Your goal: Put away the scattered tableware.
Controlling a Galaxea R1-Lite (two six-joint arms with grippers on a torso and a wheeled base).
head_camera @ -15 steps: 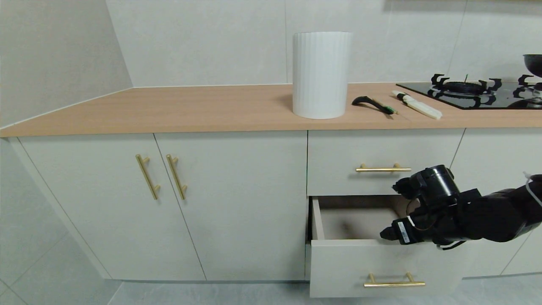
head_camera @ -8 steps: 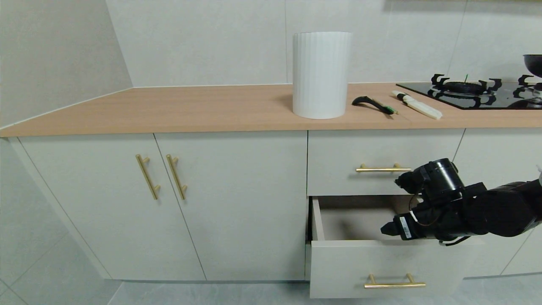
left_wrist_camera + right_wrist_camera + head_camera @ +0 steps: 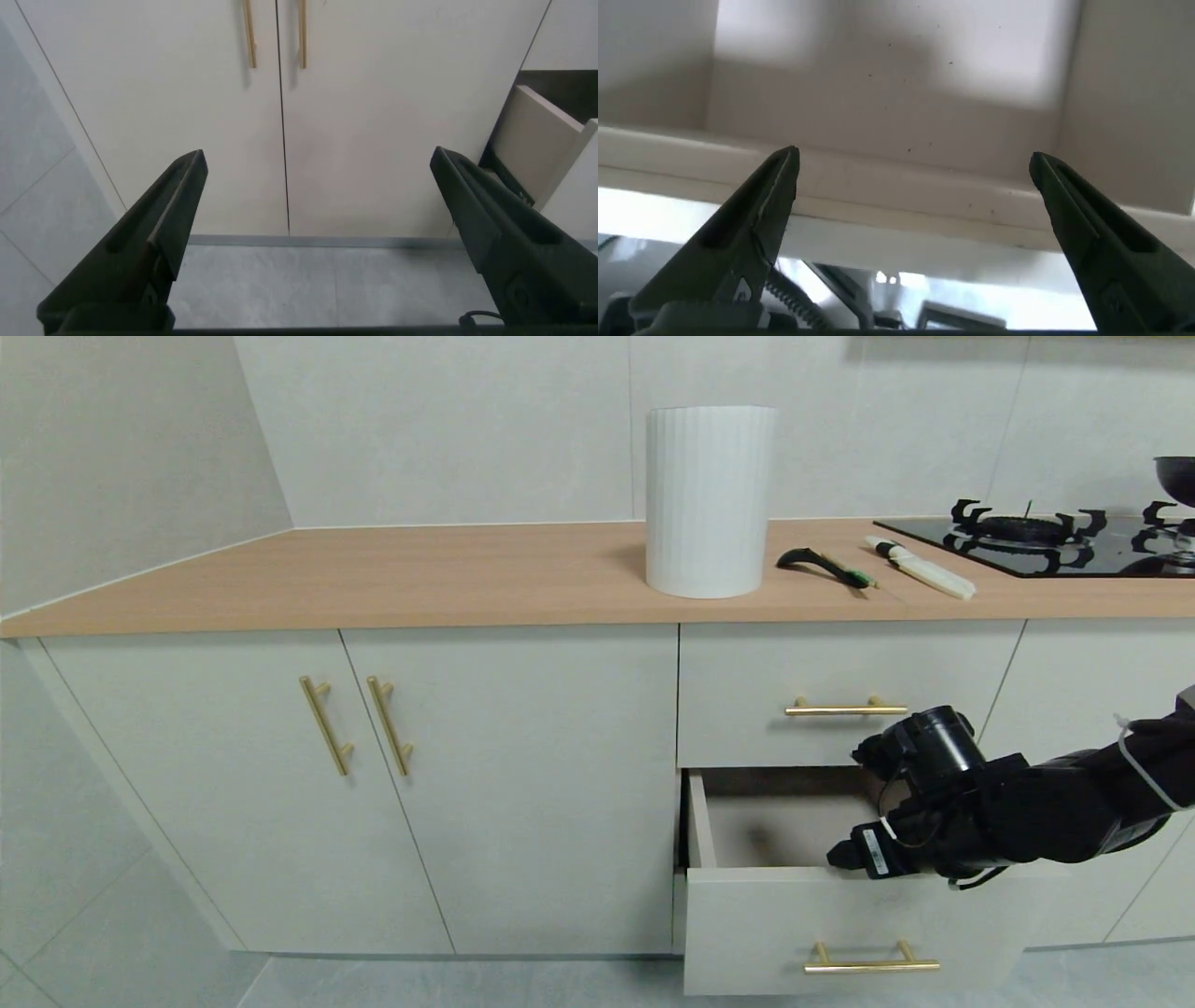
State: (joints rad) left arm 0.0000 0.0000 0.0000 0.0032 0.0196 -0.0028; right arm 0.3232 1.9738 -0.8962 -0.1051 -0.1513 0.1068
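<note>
Two pieces of tableware lie on the wooden counter [image 3: 420, 574]: a black-handled utensil with a green tip [image 3: 823, 565] and a long white utensil [image 3: 920, 567] beside it. Below them the lower drawer [image 3: 840, 915] stands pulled out, its inside bare. My right gripper [image 3: 843, 855] [image 3: 913, 159] hangs open over the drawer's front rim [image 3: 906, 201], facing into the drawer, with nothing between its fingers. My left gripper [image 3: 318, 157] is open and holds nothing, low in front of the double cabinet doors [image 3: 280, 103].
A tall white ribbed canister [image 3: 709, 499] stands on the counter left of the utensils. A black gas hob [image 3: 1046, 541] fills the counter's right end. The upper drawer [image 3: 845, 695] is closed. The open drawer's side [image 3: 542, 131] juts out near the left gripper.
My right arm rose slightly, then came back down and shifted a little left over the drawer's front rim. The utensils and canister have not moved.
</note>
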